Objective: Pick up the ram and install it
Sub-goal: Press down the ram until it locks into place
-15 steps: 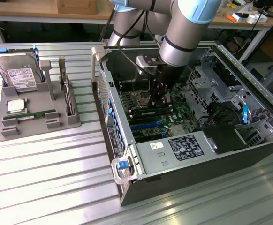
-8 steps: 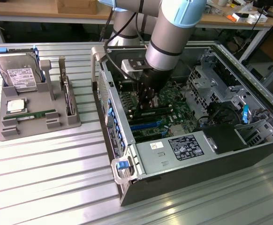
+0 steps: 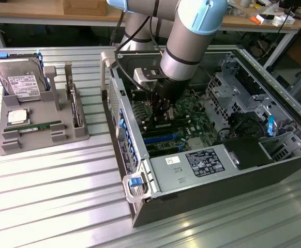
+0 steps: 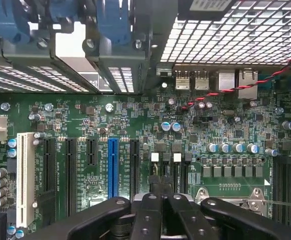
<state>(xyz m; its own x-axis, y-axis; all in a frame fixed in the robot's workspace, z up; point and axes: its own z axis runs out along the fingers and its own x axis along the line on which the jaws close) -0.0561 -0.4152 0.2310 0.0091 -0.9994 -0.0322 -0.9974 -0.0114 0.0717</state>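
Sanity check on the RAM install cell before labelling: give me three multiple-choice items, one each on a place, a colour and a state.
1. Where does the green ram stick lie?
A. in the grey tray
B. on the floor
C. in a person's hand

2. What colour is the slot between the black slots in the wrist view?
A. red
B. yellow
C. blue

3. The computer case that the gripper reaches into is:
A. shut
B. open, motherboard exposed
C. boxed up

Key: 1 A, the stick sits in a tray groove; 2 C, it is plainly blue; 3 B, the boards show from above.
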